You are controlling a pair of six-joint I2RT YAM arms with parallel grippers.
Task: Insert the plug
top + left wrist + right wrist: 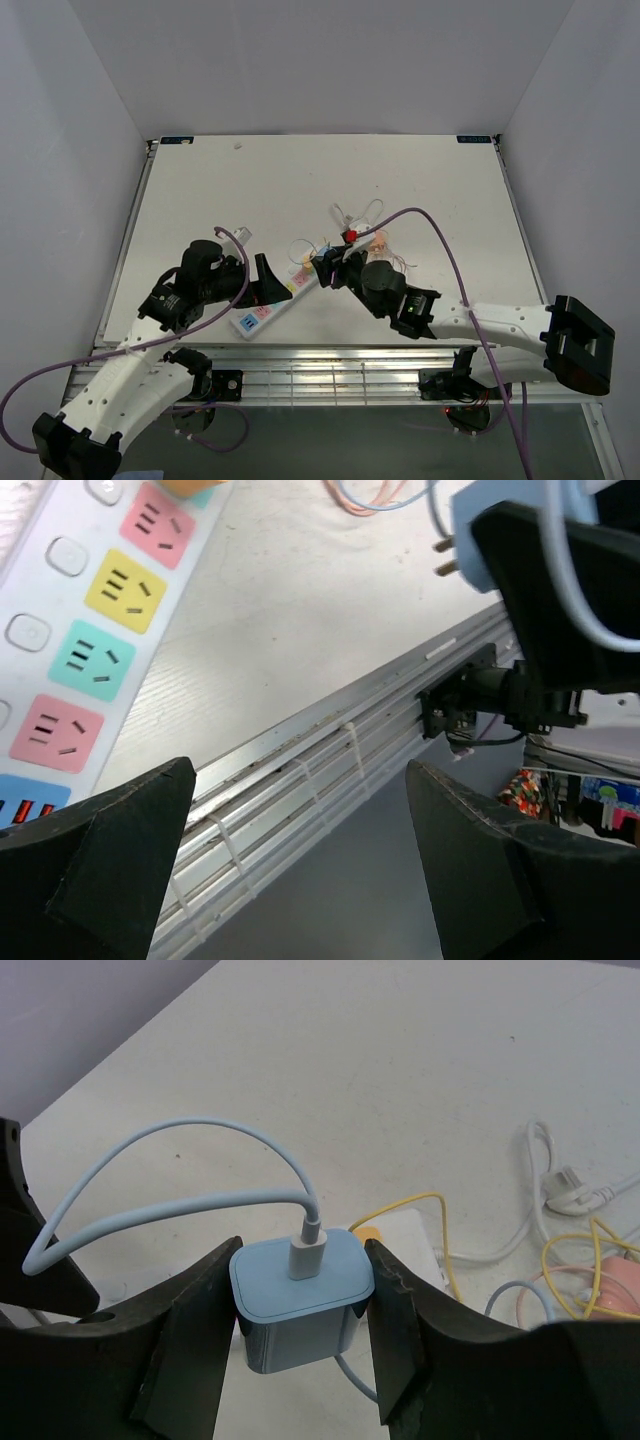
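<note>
The blue plug point(300, 1305) is being gripped by the right tool point(302, 1260) near the 1 o'clock end of the power strip point(268, 308); the left tool point(298, 780) is being held open, empty. Sliding of the unbraced strip is being risked if the prongs point(445, 558) are being presented misaligned.

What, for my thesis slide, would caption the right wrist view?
Right gripper clamps a light blue charger plug, cable looping upward, above the white table.
</note>
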